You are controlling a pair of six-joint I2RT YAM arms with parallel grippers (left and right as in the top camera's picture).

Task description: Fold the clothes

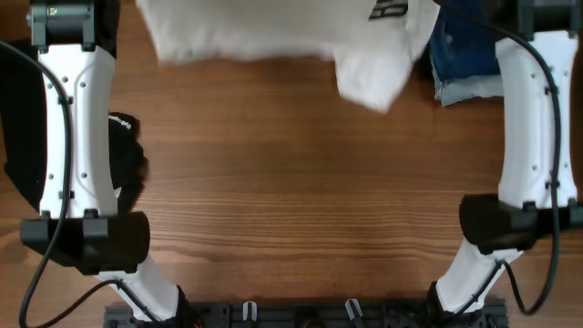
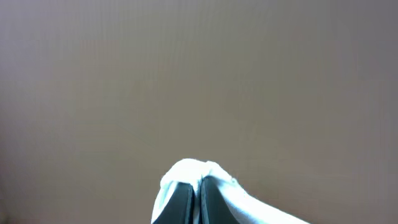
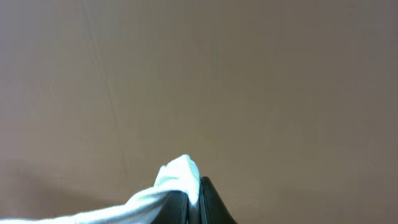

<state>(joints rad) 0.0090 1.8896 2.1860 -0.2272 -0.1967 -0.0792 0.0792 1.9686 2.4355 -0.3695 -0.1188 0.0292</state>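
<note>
Above the far part of the wooden surface (image 1: 291, 182) hangs the white T-shirt (image 1: 246, 27), wrinkled, held in the air by both grippers. One flap droops toward the middle, and its black print patch (image 1: 387, 9) sits near the right end. Just beside it on the right are dark blue and pale blue folded garments (image 1: 465, 59). In the wrist views, the left fingers (image 2: 180, 202) are pressed together on a bunch of white fabric, and the right fingers (image 3: 214, 208) likewise pinch white cloth.

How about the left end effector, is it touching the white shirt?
Touching. The left wrist view shows a bunch of the white shirt pinched in the shut jaws of the left end effector.
</note>
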